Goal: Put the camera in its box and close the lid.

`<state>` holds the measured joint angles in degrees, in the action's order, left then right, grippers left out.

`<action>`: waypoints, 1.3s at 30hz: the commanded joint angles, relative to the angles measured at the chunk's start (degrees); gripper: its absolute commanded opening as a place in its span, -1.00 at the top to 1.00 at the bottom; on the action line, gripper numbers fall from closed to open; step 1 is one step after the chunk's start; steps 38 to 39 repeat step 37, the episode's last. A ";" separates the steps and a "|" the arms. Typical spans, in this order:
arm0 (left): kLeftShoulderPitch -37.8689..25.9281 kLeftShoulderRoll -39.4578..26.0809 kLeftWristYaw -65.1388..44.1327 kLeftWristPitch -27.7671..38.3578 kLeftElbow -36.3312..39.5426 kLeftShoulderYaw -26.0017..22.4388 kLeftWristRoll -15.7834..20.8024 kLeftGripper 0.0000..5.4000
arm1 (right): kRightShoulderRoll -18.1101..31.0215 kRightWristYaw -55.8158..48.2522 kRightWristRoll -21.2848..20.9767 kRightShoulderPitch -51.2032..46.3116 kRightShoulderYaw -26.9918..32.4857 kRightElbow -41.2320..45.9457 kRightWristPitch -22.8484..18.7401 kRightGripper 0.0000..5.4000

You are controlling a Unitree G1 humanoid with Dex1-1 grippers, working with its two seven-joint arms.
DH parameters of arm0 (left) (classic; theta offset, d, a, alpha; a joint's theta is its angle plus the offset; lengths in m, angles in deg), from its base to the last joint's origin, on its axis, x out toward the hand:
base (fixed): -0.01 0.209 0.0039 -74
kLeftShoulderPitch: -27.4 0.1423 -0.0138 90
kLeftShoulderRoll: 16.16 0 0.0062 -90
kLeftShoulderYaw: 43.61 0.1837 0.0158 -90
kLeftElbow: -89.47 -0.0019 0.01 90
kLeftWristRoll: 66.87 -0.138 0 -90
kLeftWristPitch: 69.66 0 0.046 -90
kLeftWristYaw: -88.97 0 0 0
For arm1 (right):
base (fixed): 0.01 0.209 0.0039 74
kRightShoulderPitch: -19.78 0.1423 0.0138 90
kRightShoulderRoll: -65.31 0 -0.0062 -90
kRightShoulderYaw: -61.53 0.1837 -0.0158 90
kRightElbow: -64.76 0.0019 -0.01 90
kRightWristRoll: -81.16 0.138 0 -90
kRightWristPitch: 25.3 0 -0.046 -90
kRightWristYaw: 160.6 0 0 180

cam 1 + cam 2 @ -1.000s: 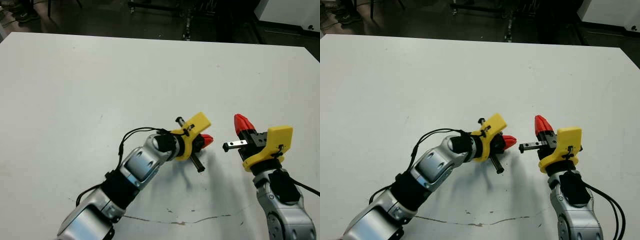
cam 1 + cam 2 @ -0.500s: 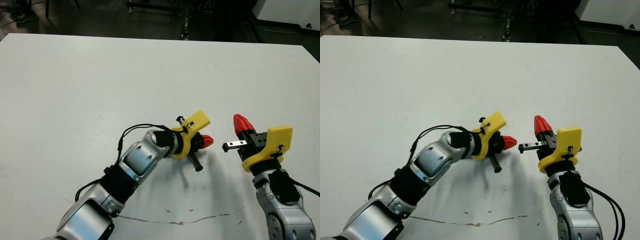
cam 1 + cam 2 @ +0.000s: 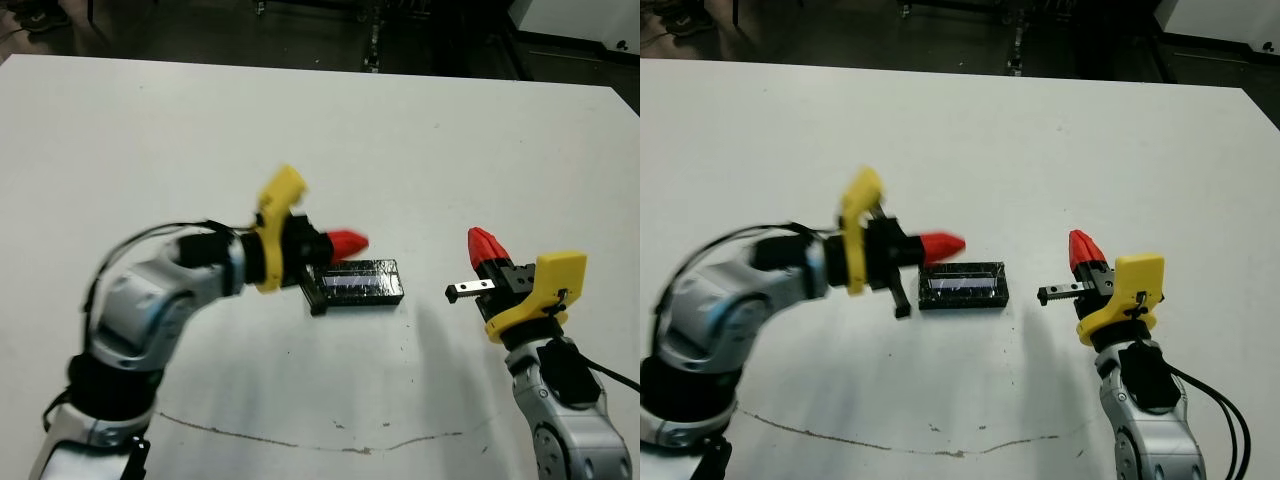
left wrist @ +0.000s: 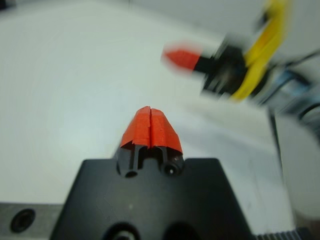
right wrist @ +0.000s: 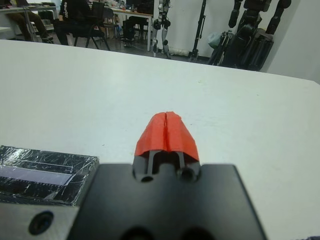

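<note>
Since half a second ago, the left gripper [image 3: 345,240] has swung up and away toward the robot's left, uncovering the lid [image 3: 362,284], which sits flat on the white table [image 3: 200,130] between the two grippers. The right gripper [image 3: 484,246] has not moved.

Both pairs of red fingers are pressed together with nothing between them, as each wrist view shows. The left gripper's tip hovers just beside the middle of the lid's far edge, seemingly not touching it, though that arm is blurred.

The lid is a black rectangle with a glossy bluish-grey strip along its middle, its long side running left to right. It appears to rest on the box, but the box beneath cannot be made out from here, and the camera is not visible either.

Open table surrounds the lid on every side: broad bare surface beyond it toward the far edge, a clear gap between it and the right gripper, and free space in front down to a thin dark scratch [image 3: 330,440] near the robot.
</note>
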<state>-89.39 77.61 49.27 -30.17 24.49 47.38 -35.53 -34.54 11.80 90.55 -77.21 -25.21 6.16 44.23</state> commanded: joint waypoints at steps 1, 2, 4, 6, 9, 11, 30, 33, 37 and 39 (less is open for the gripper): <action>0.31 -1.02 2.60 1.79 0.64 -6.20 3.28 1.00 | 0.03 0.85 -0.33 -0.20 0.20 0.23 -0.18 1.00; 0.19 -1.13 3.43 1.87 0.30 -7.75 4.39 1.00 | -0.05 0.89 -0.19 -0.19 0.24 0.27 -0.30 1.00; 0.76 -0.81 5.63 3.77 -0.50 -10.55 5.27 1.00 | -0.22 1.01 0.04 -0.16 0.28 0.19 -0.20 1.00; 2.31 0.24 8.48 8.20 -1.75 -12.60 3.95 1.00 | -0.21 0.95 0.11 -0.11 0.29 -0.04 0.33 1.00; 5.74 1.44 14.21 17.50 -2.58 -12.94 -2.36 1.00 | -0.36 1.10 0.25 0.21 0.46 -0.13 0.47 1.00; 8.71 3.29 17.78 26.98 -4.87 -12.52 -8.10 1.00 | -0.70 1.39 0.37 0.47 0.65 -0.19 0.71 1.00; 23.29 11.10 31.70 64.97 -26.28 -11.01 -23.00 1.00 | -2.13 6.85 -1.93 4.36 3.74 -1.29 4.49 1.00; 23.17 10.45 31.04 65.19 -26.16 -10.28 -23.01 1.00 | -2.22 7.37 -2.29 4.27 3.47 -1.23 4.07 1.00; 23.40 9.84 30.91 62.79 -24.38 -9.32 -22.66 1.00 | -2.36 7.43 -2.41 4.28 2.96 -1.41 4.07 1.00; 23.40 9.84 30.91 62.79 -24.38 -9.32 -22.66 1.00 | -2.36 7.43 -2.41 4.28 2.96 -1.41 4.07 1.00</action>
